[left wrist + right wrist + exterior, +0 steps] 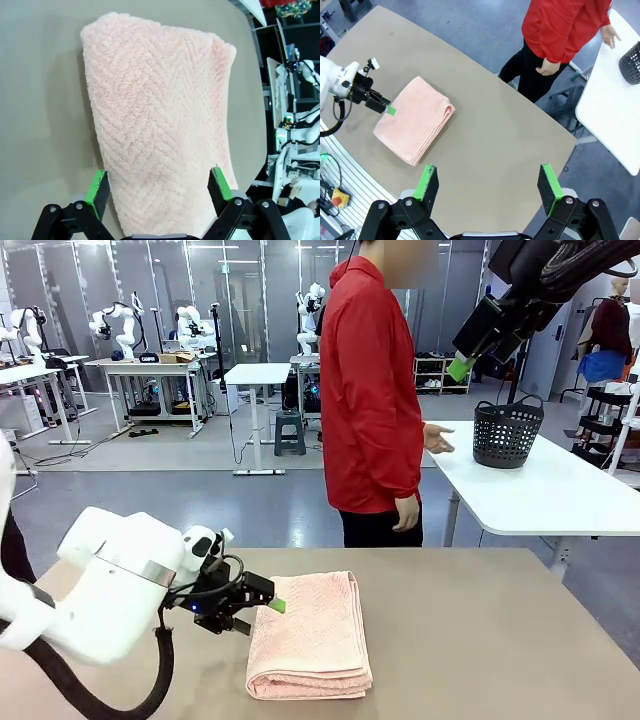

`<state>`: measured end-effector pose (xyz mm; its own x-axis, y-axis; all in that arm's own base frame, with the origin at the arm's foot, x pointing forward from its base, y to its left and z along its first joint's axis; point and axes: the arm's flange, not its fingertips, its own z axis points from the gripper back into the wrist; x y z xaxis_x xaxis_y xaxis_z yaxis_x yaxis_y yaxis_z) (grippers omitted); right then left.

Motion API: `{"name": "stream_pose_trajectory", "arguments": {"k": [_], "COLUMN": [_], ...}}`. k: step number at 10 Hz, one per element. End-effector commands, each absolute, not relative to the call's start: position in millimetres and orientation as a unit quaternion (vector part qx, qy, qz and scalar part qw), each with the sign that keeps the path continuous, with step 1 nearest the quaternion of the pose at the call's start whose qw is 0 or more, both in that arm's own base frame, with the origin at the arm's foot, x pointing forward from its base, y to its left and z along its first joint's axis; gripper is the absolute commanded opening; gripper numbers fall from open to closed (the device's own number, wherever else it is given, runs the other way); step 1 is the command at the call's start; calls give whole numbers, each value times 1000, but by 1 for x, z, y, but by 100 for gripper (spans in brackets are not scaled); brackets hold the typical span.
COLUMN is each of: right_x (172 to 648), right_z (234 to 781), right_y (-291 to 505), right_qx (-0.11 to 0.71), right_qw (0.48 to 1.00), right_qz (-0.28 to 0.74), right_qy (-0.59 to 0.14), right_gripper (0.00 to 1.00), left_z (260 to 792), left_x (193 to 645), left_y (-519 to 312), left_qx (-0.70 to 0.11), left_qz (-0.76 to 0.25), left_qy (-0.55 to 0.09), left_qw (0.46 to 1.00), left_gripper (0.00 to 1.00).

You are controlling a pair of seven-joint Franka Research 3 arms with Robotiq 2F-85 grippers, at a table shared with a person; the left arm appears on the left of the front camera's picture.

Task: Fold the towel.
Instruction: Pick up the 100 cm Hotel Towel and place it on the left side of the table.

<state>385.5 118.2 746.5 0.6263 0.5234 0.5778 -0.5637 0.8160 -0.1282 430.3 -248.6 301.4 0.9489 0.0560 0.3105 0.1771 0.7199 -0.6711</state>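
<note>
Pale salmon-pink terry-cloth towel (308,635) lies folded in a thick stack, lower centre of the front view, on the tan table (500,640). Left gripper (157,187) jaws wide open, holding nothing, low over the towel's edge. Right gripper (489,187) open and empty, high up. Risk: a green pad snags the fuzzy top layer, dragging the fold open.
</note>
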Motion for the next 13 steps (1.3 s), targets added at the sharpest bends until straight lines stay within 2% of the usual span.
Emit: {"name": "stream_pose_trajectory", "arguments": {"k": [1, 4, 5, 6, 7, 8, 11, 13], "right_x": [385, 385, 385, 385, 385, 385, 385, 385], "right_z": [747, 747, 747, 747, 747, 747, 747, 747], "right_y": [116, 116, 116, 116, 116, 116, 116, 116], "right_qx": [32, 32, 32, 32, 32, 32, 32, 32], "right_qw": [901, 901, 901, 901, 901, 901, 901, 901], "right_qz": [304, 304, 304, 304, 304, 304, 304, 304], "right_qy": [-306, -306, -306, -306, -306, -306, -306, -306], "right_gripper": [100, 100, 100, 100, 100, 100, 100, 100], "left_z": [279, 267, 267, 267, 268, 268, 271, 274], "left_x": [434, 434, 434, 434, 434, 434, 435, 436], "left_y": [-256, -261, -261, -261, -260, -259, -256, -252], "left_qx": [-374, -395, -404, -406, -404, -400, -402, -409], "left_qz": [-37, -34, -35, -37, -36, -36, -35, -38], "left_qy": [-173, -148, -146, -144, -144, -144, -141, -139], "left_qw": [910, 906, 903, 902, 903, 904, 904, 901], "left_gripper": [100, 100, 64, 40, 4, 0, 2, 0]}}
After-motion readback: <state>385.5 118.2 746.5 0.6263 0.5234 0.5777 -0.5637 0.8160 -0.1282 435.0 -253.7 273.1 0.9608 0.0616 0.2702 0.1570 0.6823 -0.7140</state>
